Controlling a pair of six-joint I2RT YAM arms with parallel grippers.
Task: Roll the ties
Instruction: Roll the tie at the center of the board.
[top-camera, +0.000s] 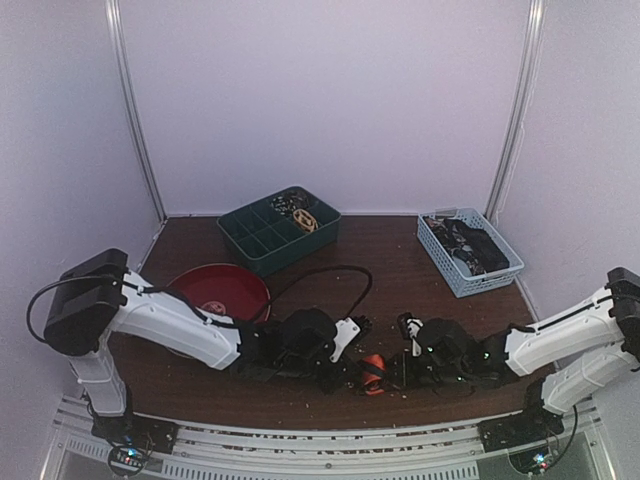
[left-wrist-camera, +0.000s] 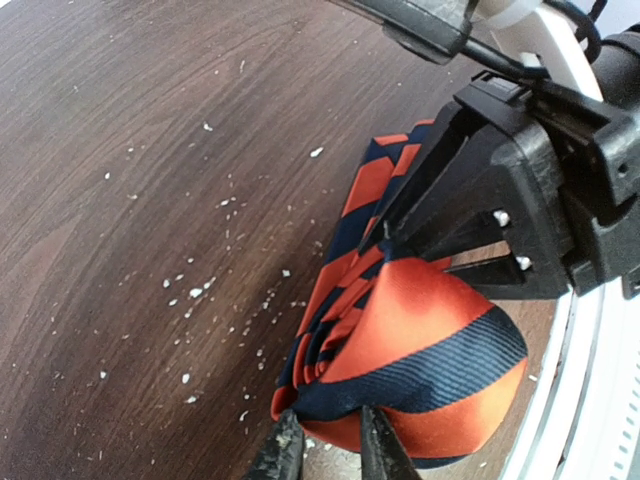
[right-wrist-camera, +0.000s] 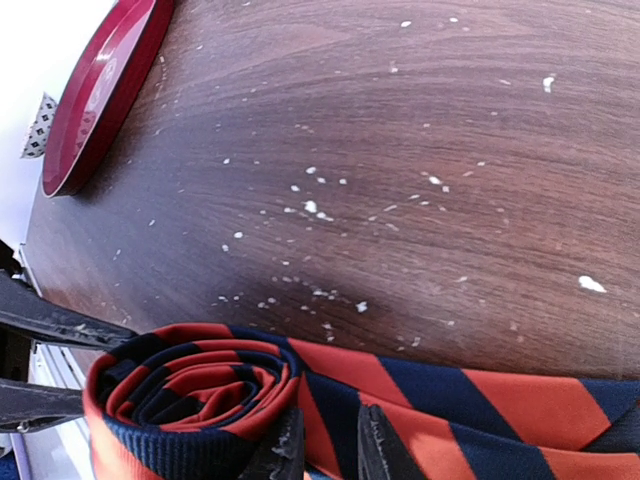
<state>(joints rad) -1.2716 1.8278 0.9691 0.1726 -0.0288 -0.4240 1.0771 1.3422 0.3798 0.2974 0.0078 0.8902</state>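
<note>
left gripper (left-wrist-camera: 326, 447): narrow gap, hold unclear
right gripper (right-wrist-camera: 328, 447): pinching striped orange-navy fabric necktie (right-wrist-camera: 420, 395)
risk: left lets go, it unrolls

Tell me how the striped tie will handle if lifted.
The tie is probably floppy: its tail lies limp and flat on the table. Its coil would likely loosen if released, because the layers show gaps. Its sheen suggests it may slip.
</note>
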